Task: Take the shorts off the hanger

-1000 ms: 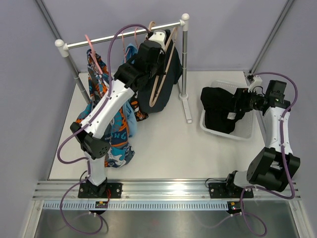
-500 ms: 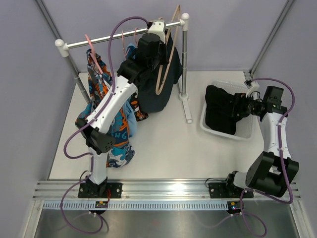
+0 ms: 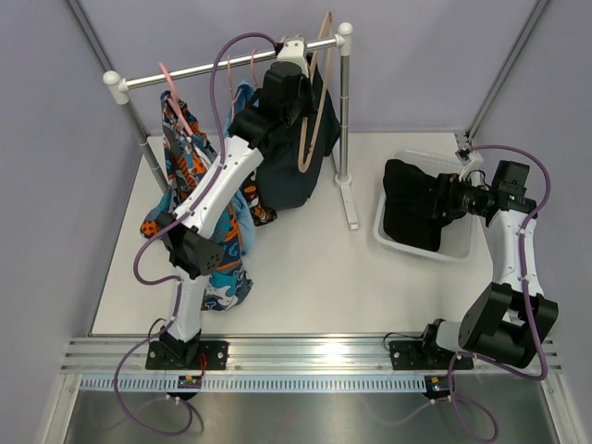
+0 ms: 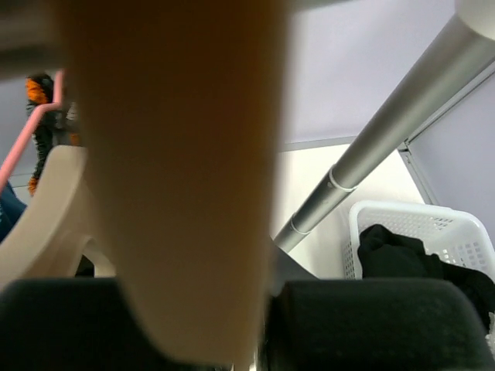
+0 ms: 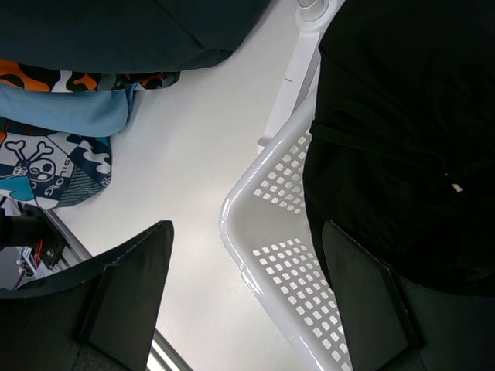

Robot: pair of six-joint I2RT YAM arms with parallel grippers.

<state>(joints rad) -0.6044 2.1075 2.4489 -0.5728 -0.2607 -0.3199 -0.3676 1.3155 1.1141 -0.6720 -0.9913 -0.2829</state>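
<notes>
- While the left arm reaches up to the rail (image 3: 213,69) of the clothes rack, the left pincer (image 3: 294,48) sits at the rail's right end, near the upright post (image 3: 344,111).
- In the left wrist view, a tan hanger (image 4: 178,193) fills the gap between the two dark fingers (image 4: 371,325), so this pincer looks clamped on the hanger.
- From above, the tan hanger is slanted, with its upper end rising past the rail beside the top of the post.
- One pair of dark shorts (image 3: 287,180) hangs behind the tan hanger below the left wrist, reaching down toward the bench (image 3: 296,268).
- The camouflage shorts (image 3: 178,153) hang on a pink hanger (image 3: 171,83) at the left part of the rail, just beside a teal patterned garment (image 3: 222,264).
- The black shorts (image 3: 412,213) lie heaped in the white basket (image 3: 458,250) on the right side of the bench, spilling partly over its left rim.
- The right pincer (image 3: 450,196) hovers over the basket.
- Its fingers (image 5: 131,294) are spread apart with nothing gripped, and the basket rim and black shorts show below them.
</notes>
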